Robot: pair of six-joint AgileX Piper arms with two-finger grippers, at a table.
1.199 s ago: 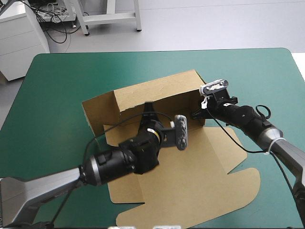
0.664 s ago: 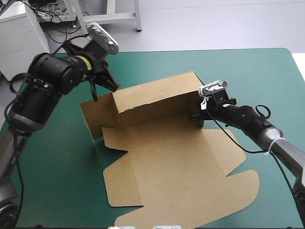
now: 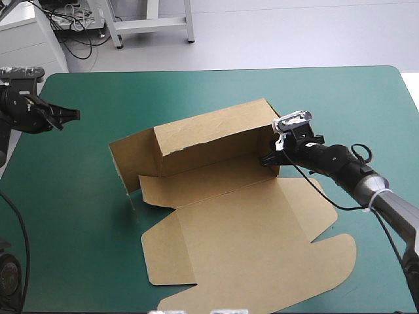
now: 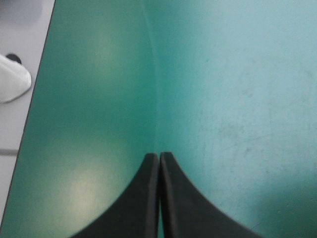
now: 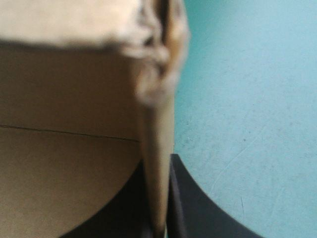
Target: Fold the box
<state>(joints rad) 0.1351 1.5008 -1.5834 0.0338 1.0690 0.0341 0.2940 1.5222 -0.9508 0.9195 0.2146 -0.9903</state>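
The brown box [image 3: 249, 222] lies mid-table, its long back wall [image 3: 216, 131] and left end wall [image 3: 131, 160] raised and the lid sheet flat toward the near edge. At the box's right end, my right gripper [image 3: 270, 157] is shut on the upright end wall. In the right wrist view that wall's edge [image 5: 157, 119] runs between the black fingers of the right gripper [image 5: 158, 161], with the box's inside [image 5: 69, 99] to one side. My left gripper [image 3: 73, 114] hovers shut near the table's far left corner, well clear of the box. In the left wrist view the left gripper [image 4: 159, 157] holds nothing.
Bare teal-green cover [image 3: 72, 216] shows to the left and right of the box and behind it. The table's left edge [image 4: 35, 99] runs close beside the left gripper, with grey floor beyond it. A white cabinet [image 3: 26, 59] stands just past the far left corner.
The left arm has swung from over the box's floor up and away to the far left corner. The right gripper and the box have not moved.
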